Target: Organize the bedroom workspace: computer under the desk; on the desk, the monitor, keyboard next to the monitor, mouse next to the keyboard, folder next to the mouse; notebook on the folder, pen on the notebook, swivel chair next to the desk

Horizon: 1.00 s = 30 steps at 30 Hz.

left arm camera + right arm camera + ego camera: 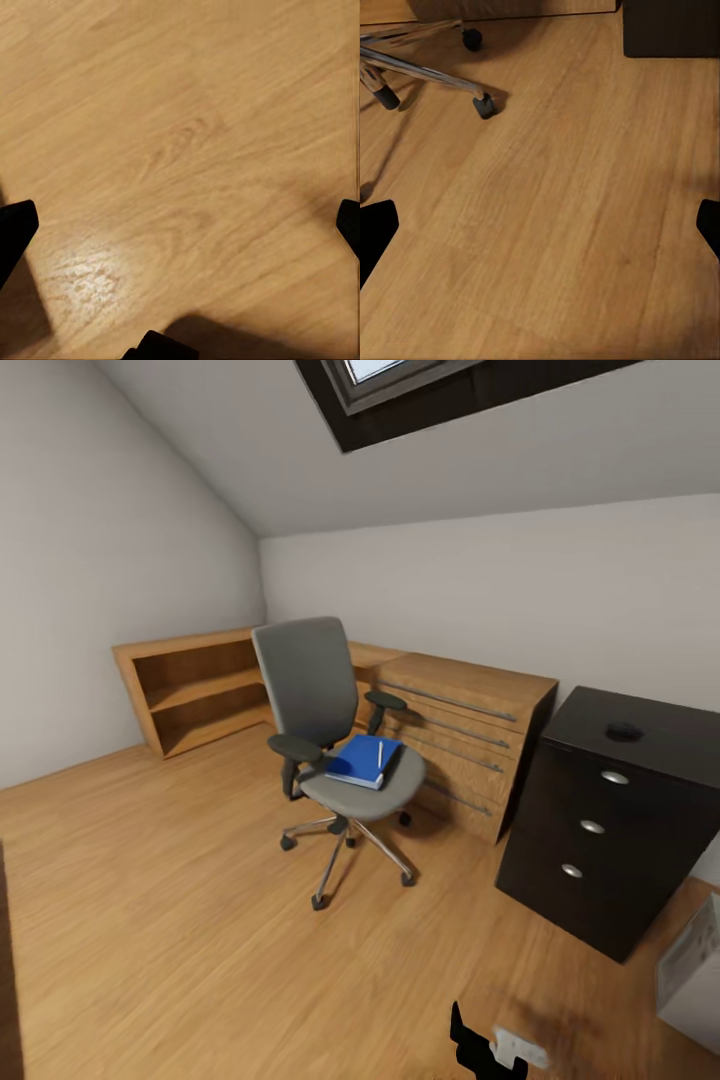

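Head view, left to right. At the left of centre, an oak shelf unit (195, 685) stands against the left wall. At centre, the swivel chair (330, 735) sits on the wood floor (180, 920), its chrome base (345, 840) close to the furniture. On the seat lies the folder (362, 760), flat and bright blue, with the pen (380, 754) resting on its cover; no separate notebook can be told apart. Right of the chair stand an oak dresser (465, 745) and a black drawer cabinet (615, 825). A light grey box (693, 975), probably the computer, is cut by the lower right edge.

Both wrist views look down at bare floor. The left gripper (180, 225) and the right gripper (540, 225) each show fingertips at opposite frame edges, spread wide and holding nothing.

Handling, as a judgement: the folder looks light, thin and fairly stiff, with a smooth, possibly slippery cover. An overhanging edge is the likeliest hold, and the loose pen may roll off if the folder tilts.
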### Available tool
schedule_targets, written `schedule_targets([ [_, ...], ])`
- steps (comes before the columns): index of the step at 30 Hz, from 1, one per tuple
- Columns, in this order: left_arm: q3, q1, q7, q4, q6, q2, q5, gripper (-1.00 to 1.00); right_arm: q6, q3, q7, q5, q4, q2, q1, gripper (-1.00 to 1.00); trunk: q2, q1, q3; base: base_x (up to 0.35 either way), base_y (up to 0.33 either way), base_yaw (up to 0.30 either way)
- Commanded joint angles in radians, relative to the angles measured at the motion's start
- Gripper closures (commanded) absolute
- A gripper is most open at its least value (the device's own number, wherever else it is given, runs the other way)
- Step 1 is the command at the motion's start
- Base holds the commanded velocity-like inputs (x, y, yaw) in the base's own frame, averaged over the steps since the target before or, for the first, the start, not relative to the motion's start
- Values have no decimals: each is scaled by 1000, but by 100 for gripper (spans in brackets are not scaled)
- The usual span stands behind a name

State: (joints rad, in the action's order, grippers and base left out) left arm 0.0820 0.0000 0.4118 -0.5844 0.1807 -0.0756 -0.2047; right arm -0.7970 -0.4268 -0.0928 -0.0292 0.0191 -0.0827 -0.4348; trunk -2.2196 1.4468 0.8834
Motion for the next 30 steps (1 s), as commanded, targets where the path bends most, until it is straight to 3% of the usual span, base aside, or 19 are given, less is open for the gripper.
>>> schedule_targets([
  [1,6,0,6,3,8,1,-10,-100,-4,-8,-10,-3,2,0,-1,-100,0,0,1,0,0,-268],
  [16,5,0,7,56,62,-1,-9,-100,-4,-7,-10,-3,2,-1,1,-100,0,0,1,-103,69,-270],
  [30,5,0,7,57,64,-1,-8,-100,-4,-7,-10,-3,1,-2,1,-100,0,0,1,23,7,-276],
])
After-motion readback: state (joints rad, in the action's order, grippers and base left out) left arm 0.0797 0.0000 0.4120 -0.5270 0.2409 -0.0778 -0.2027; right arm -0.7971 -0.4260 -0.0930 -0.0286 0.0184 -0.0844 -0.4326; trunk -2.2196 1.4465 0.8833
